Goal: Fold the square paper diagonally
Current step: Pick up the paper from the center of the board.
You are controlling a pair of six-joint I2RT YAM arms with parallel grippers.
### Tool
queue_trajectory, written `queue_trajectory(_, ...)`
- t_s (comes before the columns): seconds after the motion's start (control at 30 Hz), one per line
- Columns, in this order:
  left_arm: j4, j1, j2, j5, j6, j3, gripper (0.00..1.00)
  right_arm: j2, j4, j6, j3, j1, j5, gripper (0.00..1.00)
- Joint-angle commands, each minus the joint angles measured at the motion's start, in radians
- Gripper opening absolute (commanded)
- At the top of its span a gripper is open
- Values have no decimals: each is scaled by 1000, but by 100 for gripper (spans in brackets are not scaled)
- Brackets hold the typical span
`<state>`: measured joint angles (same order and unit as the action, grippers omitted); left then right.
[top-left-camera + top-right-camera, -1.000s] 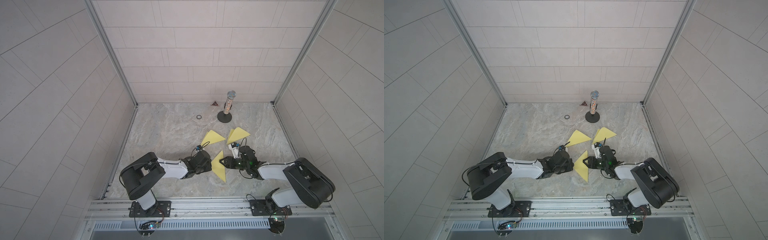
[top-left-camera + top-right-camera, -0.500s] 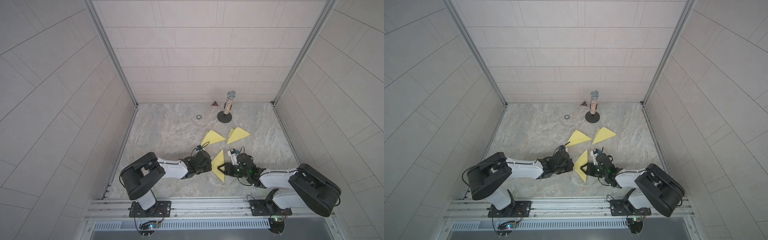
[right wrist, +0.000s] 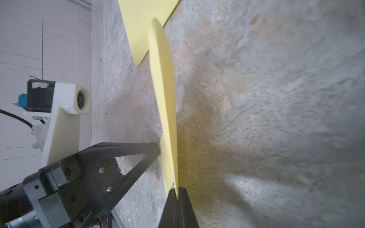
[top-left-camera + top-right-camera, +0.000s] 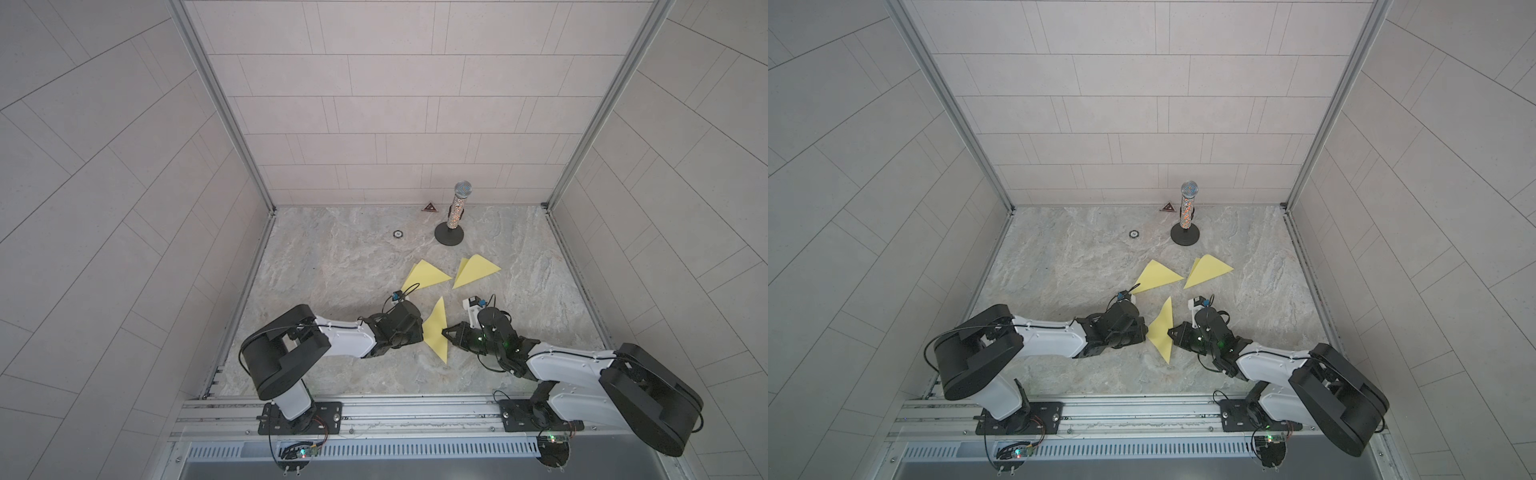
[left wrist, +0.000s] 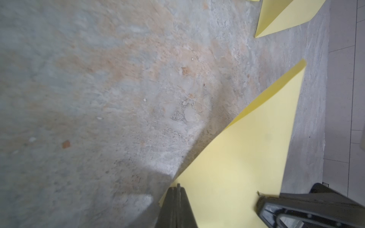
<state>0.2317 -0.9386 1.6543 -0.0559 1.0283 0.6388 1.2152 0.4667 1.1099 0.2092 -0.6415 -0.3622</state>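
**Left claw point(image 4: 420, 332) and right claw point(image 4: 448, 332) both pinch the yellow paper point(image 4: 436, 332)**

Left claw is closed tight on the paper's 9 o'clock corner. In the left wrist view its fingers point(image 5: 176, 194) press together with the sheet's border running in between them. The paper sits near the 6 o'clock edge of the desk point(image 4: 332, 266), between the two arms. It already reads as a long triangle with tips toward 12 and 6 o'clock. It looks partly raised off the stone rather than flat, and the right wrist view shows it almost edge-on and bowed along its length. At its 3 o'clock side the right claw is clamped about midway along the long edge.

As material, this is very light, thin and floppy. It probably sags under its own weight, keeps any crease squeezed into it, and slides easily on smooth stone. The best hold is at the border or the corners with a light pinch, leaving the face free. Pulling the claws apart risks a tear, and pushing them together would buckle the sheet.

Two other folded triangles point(image 4: 426, 276) point(image 4: 473, 270) lie toward 12 and 1 o'clock, well apart from it. A microphone point(image 4: 458, 205) stands at the far edge.
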Motion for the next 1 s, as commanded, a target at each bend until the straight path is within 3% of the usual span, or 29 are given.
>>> queue_trajectory(0.0, -206, 4, 59, 42, -15, -65, 0, 1, -3, 8, 5, -3, 14, 11)
queue_trajectory(0.3, -199, 4, 11, -2, -46, -68, 1, 4, 20, 19, 8, -27, 26, 0)
queue_trajectory(0.5, -294, 4, -119, 15, -88, -19, 24, -84, -2, 50, -13, -48, 109, 0)
queue_trajectory(0.63, -470, 6, -276, 138, -123, 15, 50, -236, -137, 61, -11, -78, 276, 0)
queue_trajectory(0.73, -601, 7, -382, 251, -135, 32, 62, -328, -182, 127, -19, -100, 407, 0)
queue_trajectory(0.83, -676, 7, -505, 346, -126, 14, 66, -373, -126, 225, -39, -142, 545, 0)
queue_trajectory(0.97, -711, 7, -662, 410, -95, -37, 66, -351, -142, 448, -32, -270, 872, 0)
